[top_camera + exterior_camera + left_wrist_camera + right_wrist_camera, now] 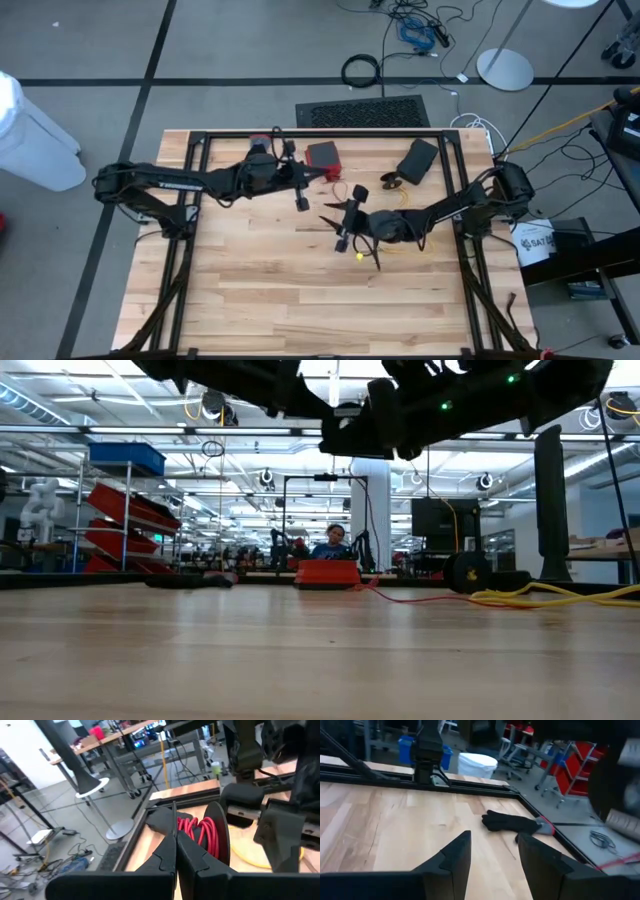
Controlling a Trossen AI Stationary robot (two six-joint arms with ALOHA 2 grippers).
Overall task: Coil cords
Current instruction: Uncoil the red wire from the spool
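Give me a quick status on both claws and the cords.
Left claw shut, empty, above mid-table. Right claw open, empty, hovering near yellow cord. Yellow cord loose, uncoiled. Black glove on table beyond right claw, not blocking.

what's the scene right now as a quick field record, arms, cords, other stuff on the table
left gripper: raised over the table's middle, fingers shut, holding nothing visible
right gripper: over the table's centre, fingers open, empty
yellow cord: loose on the wood beside the right arm, not coiled
red cord: trailing along the table from the red box
red-wound spool: ahead of the left gripper
black glove: lying flat near the frame rail
table: near half bare wood
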